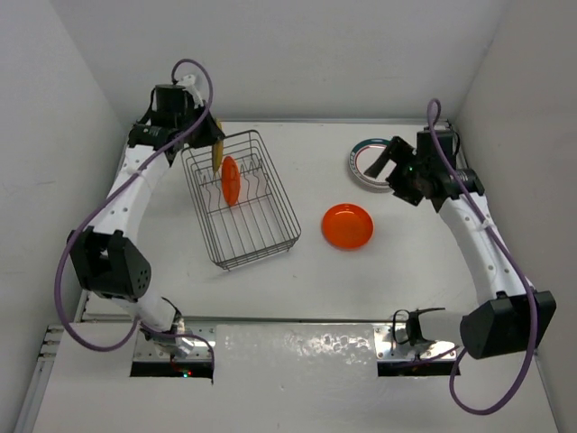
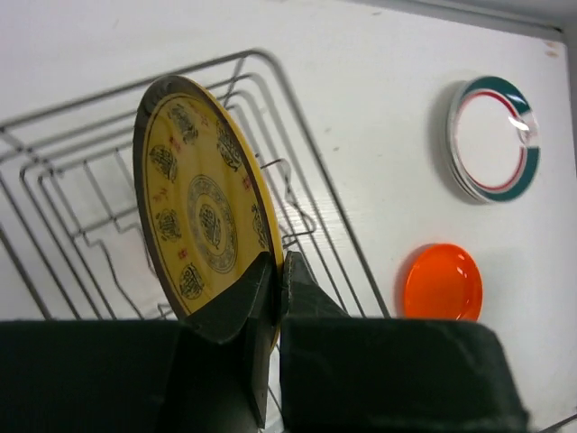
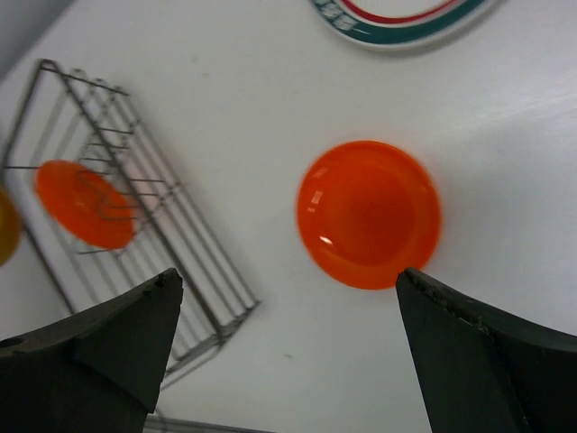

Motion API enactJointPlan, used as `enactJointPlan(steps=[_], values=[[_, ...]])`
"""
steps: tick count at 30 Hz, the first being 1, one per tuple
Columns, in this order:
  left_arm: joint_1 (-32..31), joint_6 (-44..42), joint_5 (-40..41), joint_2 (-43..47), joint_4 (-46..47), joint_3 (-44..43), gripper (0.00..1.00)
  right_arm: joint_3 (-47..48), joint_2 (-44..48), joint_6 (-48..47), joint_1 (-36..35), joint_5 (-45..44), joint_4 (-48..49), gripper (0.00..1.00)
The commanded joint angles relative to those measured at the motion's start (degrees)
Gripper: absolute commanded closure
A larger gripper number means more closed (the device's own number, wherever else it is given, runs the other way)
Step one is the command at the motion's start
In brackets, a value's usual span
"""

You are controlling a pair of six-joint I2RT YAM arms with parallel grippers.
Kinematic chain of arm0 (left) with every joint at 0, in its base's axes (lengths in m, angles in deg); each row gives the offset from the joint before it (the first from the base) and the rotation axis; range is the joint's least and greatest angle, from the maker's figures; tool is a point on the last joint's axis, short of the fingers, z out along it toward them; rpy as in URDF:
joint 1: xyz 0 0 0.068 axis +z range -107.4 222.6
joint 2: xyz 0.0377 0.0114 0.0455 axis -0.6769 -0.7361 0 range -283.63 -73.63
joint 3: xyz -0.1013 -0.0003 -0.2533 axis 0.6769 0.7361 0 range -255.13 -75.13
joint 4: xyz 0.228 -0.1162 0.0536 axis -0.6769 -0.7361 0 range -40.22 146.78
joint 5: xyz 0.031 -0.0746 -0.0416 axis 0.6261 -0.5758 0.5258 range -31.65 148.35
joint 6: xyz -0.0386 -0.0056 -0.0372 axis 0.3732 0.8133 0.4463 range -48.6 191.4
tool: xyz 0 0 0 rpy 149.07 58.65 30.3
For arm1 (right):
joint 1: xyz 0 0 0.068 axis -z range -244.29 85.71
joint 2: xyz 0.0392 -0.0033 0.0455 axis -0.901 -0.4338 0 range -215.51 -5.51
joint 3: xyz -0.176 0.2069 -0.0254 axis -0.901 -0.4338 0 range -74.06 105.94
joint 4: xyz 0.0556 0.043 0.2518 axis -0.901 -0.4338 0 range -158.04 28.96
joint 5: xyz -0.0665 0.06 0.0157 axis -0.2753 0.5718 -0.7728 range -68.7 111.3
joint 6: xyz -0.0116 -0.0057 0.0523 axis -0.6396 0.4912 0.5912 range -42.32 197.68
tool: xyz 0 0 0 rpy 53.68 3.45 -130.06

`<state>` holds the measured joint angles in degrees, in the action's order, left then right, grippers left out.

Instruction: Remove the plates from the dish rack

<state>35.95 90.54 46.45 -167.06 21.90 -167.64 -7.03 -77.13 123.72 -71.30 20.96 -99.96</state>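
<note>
Left gripper (image 2: pixel 278 271): jaws pressed together on the rim of the yellow plate (image 2: pixel 203 212). I see one finger on each face.
Yellow plate: held on edge above the far left end of the dish rack (image 1: pixel 242 200). Its patterned face is turned toward the left wrist camera. The fingers hide only part of its rim.
Racked orange plate (image 1: pixel 231 180): upright among the tines, near the middle of the rack and just nearer to me than the yellow plate.
Right gripper (image 3: pixel 288 275): jaws spread wide with nothing between them. It hangs above the table (image 1: pixel 306 289), at the near edge of the teal-rimmed plate (image 2: pixel 491 137).
Teal-rimmed plate: lies flat on the table at far right, well apart from the rack. It is white with a teal-and-red band. In the overhead view the right gripper partly covers it. Its rim looks layered in the left wrist view, and I cannot tell whether it is a single plate.
Loose orange plate (image 3: pixel 370 214): lies flat on the table, face up, between the rack and the teal-rimmed plate.
Dish rack: dark wire basket, set at an angle on the left half of the table.
</note>
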Motion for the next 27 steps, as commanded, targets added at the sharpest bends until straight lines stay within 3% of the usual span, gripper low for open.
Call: enactJointPlan(steps=[1, 5, 9, 11, 15, 21, 27], values=[[-5.4, -13.8, -5.0, 5.4, 7.4, -0.6, 1.0, 6.4, -3.4, 6.8, -0.6, 10.8, 3.2, 0.01], [-21.9, -28.9, 5.9, 5.0, 10.2, -3.3, 1.0, 15.7, -9.6, 11.1, -1.2, 13.8, 2.9, 0.01], [-31.6, -36.4, 11.6, -1.5, 4.0, -11.7, 1.0, 26.9, -14.7, 9.5, -1.6, 13.3, -2.7, 0.01], [-35.7, -39.7, 15.3, -5.5, 0.8, -14.2, 1.0, 27.9, -15.8, 8.5, -1.7, 13.0, -5.2, 0.01], [-39.0, -40.8, 14.9, -7.1, 2.3, -13.8, 1.0, 23.0, -15.4, 7.0, -2.4, 11.9, -5.5, 0.01], [-42.4, -41.5, 14.9, -10.0, 1.7, -14.0, 1.0, 11.8, -10.3, 11.0, -2.6, 10.9, 4.1, 0.04], [-45.5, -41.0, 15.1, -11.2, 2.8, -12.8, 1.0, 11.1, -11.3, 11.4, -2.8, 12.3, 4.8, 0.09]])
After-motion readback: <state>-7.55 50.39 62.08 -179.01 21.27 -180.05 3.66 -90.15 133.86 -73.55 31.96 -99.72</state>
